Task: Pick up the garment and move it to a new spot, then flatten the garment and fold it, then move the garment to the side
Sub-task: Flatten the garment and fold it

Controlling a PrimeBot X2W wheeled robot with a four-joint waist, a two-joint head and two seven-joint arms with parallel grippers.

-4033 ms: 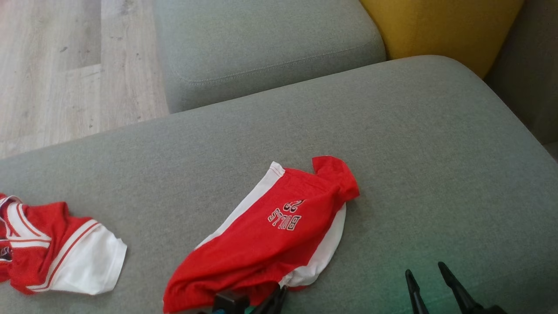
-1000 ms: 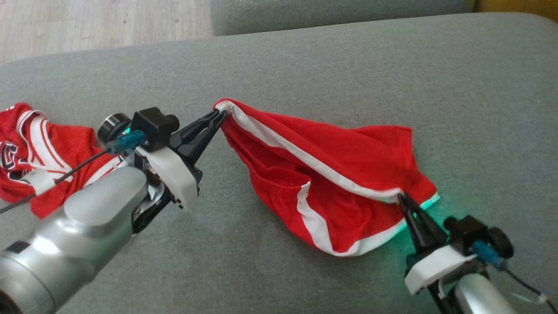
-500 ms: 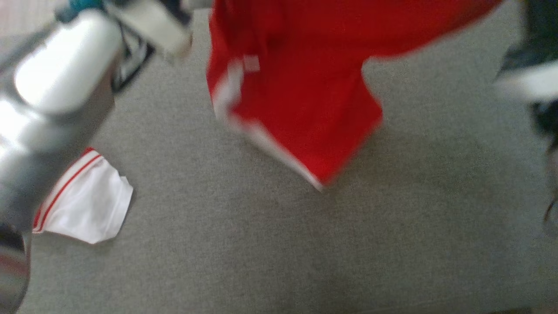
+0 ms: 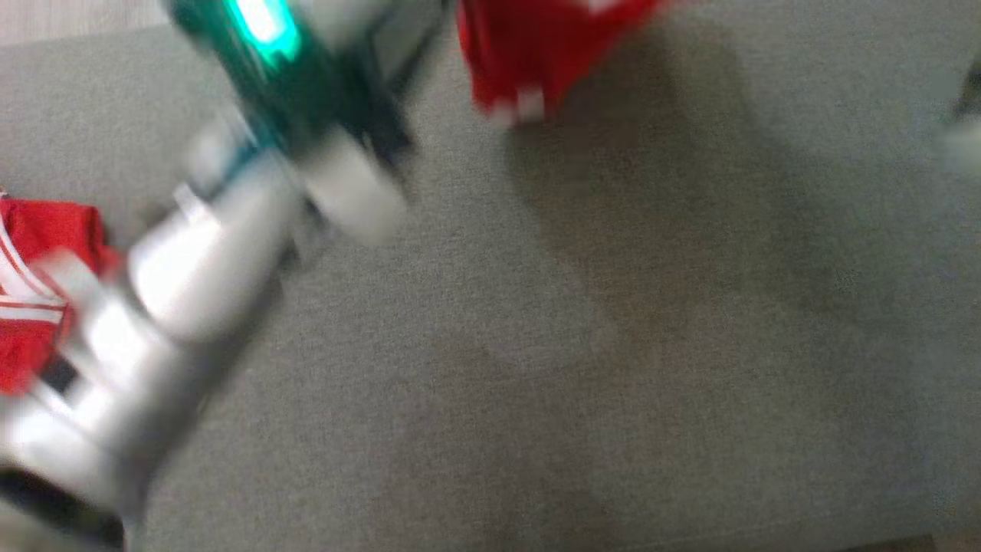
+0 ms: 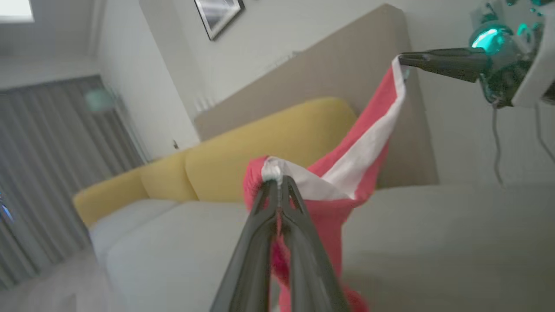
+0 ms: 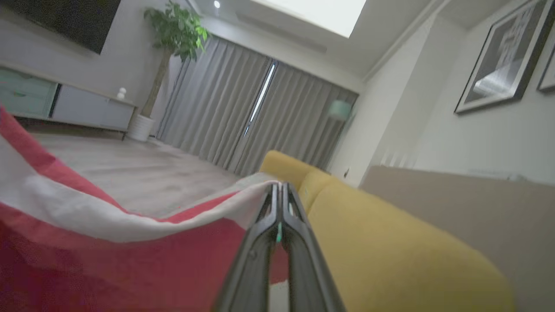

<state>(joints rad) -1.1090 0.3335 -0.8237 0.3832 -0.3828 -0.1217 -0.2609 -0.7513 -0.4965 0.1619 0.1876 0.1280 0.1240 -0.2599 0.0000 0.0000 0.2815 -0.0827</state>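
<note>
While motion blur smears the head view, both wrist views are sharp enough to read the grips. The left gripper [image 5: 278,180], its two long dark fingers pressed together, pinches a bunched, white-trimmed edge of the red mesh garment [image 5: 360,147] with broad white bands. The right gripper [image 5: 402,60], likewise closed, nips another point of the same white band, up and to the right in the left wrist view. The band runs between the two grippers. The rest of the red fabric hangs below the left fingertips, in front of the pale grey fabric sofa seat [image 5: 182,242]. In the head view the garment's lower end is a red blur at the top edge, with a soft shadow on the sofa seat beneath it; whether it touches the seat cannot be told. The silver left forearm [image 4: 184,284] crosses that view's left side. A second red-and-white garment [image 4: 34,307] lies on the seat at the far left, well apart from the held one. Rounded mustard-yellow back cushions [image 6: 390,242] stand behind the seat.
</note>
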